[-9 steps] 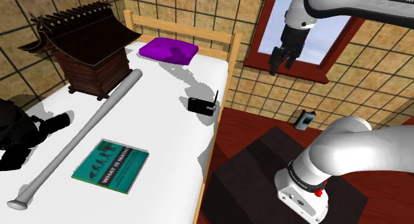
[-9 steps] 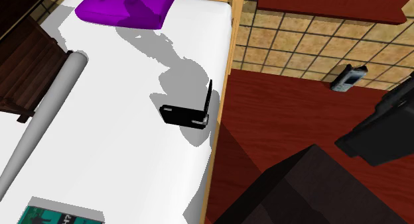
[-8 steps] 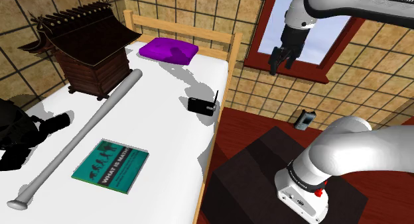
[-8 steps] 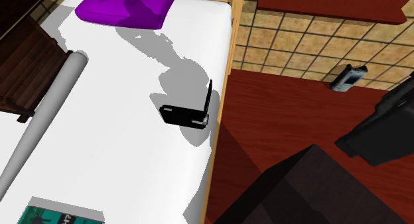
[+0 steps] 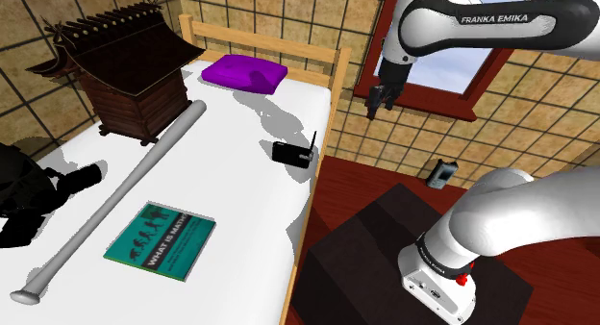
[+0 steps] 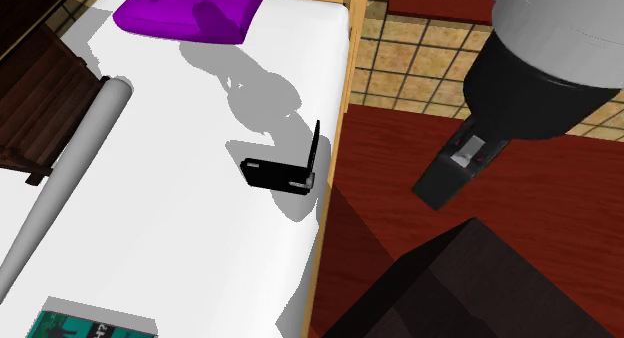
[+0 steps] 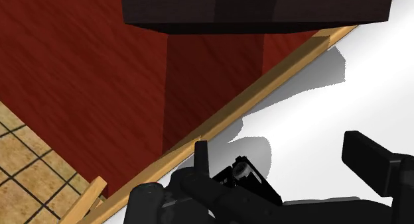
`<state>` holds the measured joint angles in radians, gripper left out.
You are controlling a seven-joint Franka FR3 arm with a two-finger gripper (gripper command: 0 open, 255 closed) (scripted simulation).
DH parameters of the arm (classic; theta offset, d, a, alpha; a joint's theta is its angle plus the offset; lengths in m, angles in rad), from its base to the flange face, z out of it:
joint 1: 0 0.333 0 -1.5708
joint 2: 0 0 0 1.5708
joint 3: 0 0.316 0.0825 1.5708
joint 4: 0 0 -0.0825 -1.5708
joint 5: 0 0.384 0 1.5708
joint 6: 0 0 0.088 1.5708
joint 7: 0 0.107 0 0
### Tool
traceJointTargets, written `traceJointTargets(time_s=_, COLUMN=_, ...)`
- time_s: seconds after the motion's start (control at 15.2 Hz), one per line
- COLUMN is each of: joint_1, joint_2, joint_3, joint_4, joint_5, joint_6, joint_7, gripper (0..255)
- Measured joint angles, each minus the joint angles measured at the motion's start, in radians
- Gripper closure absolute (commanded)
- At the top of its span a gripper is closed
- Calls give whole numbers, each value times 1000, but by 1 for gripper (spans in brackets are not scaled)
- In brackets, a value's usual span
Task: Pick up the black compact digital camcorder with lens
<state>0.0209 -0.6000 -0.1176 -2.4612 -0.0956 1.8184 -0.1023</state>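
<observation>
The black camcorder [image 5: 291,153] sits on the white bed [image 5: 221,188], close to its wooden side rail, with its little screen flipped upright. The end effector [image 5: 373,101] hangs high above the red floor [image 5: 356,188] beside the bed, near the window [image 5: 452,73]. Its fingers are apart and hold nothing. A purple pillow [image 5: 243,71] lies at the head of the bed.

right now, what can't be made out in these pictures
camcorder: which end carries its lens is unclear in the second exterior view; too small in the shoulder view
black object: cut off by the shoulder view's left edge, unidentifiable
book: cut off by the second exterior view's bottom edge
small grey device on the floor against the wall: too small to identify, shoulder view
</observation>
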Motion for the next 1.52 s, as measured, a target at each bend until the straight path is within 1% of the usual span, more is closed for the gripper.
traceJointTargets(time_s=0.2, joint_1=13, joint_2=78, joint_3=-26, joint_4=-20, joint_5=-1, joint_6=105, joint_7=-55, gripper=0)
traceJointTargets(time_s=0.66, joint_1=58, joint_2=334, joint_3=-65, joint_4=15, joint_5=35, joint_6=335, joint_7=-182, gripper=0)
traceJointTargets(time_s=0.79, joint_1=70, joint_2=421, joint_3=-74, joint_4=41, joint_5=56, joint_6=398, joint_7=-226, gripper=0)
traceJointTargets(time_s=1.06, joint_1=90, joint_2=570, joint_3=-75, joint_4=101, joint_5=106, joint_6=490, joint_7=-309, gripper=0)
traceJointTargets(time_s=1.25, joint_1=101, joint_2=695, joint_3=-63, joint_4=169, joint_5=152, joint_6=547, joint_7=-370, gripper=0)
traceJointTargets(time_s=1.32, joint_1=101, joint_2=724, joint_3=-58, joint_4=176, joint_5=164, joint_6=569, joint_7=-391, gripper=0)
traceJointTargets(time_s=1.52, joint_1=98, joint_2=841, joint_3=-38, joint_4=242, joint_5=204, joint_6=621, joint_7=-455, gripper=0)
